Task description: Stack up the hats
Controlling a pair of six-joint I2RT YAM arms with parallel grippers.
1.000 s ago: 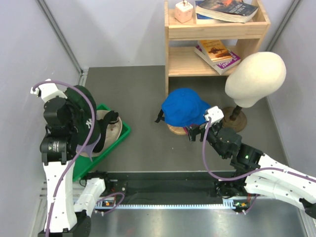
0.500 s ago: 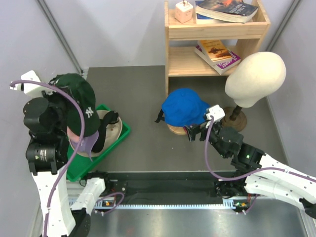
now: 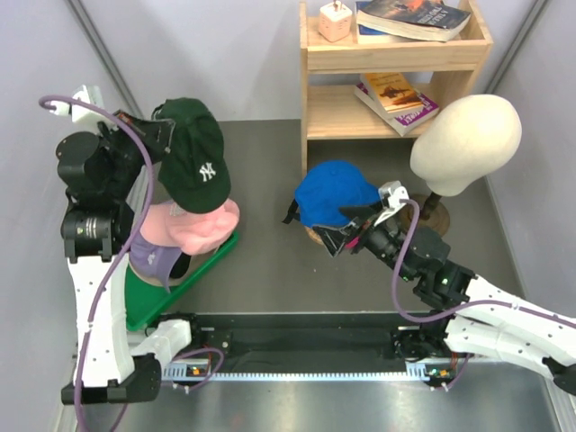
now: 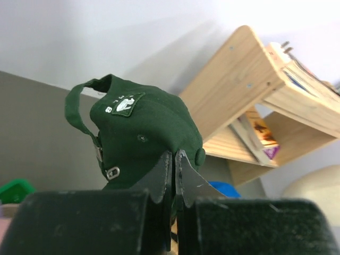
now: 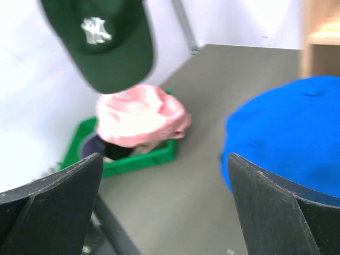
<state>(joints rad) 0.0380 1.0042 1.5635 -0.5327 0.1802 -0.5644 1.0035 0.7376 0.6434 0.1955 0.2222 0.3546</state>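
Observation:
My left gripper is shut on the back of a dark green-black cap with a white logo and holds it in the air above the green tray. In the left wrist view the closed gripper pinches the cap. A pale pink cap lies on top in the tray, with a lavender cap under it. A blue cap sits on a round wooden stand. My right gripper is open and empty just in front of the blue cap.
A cream mannequin head stands on a post right of the blue cap. A wooden shelf with books stands behind it. Grey walls close in on the left and right. The right wrist view shows the tray and pink cap.
My left arm has lifted the dark cap up and to the right, off the tray pile, uncovering the pink cap. My right gripper has turned slightly left by the blue cap.

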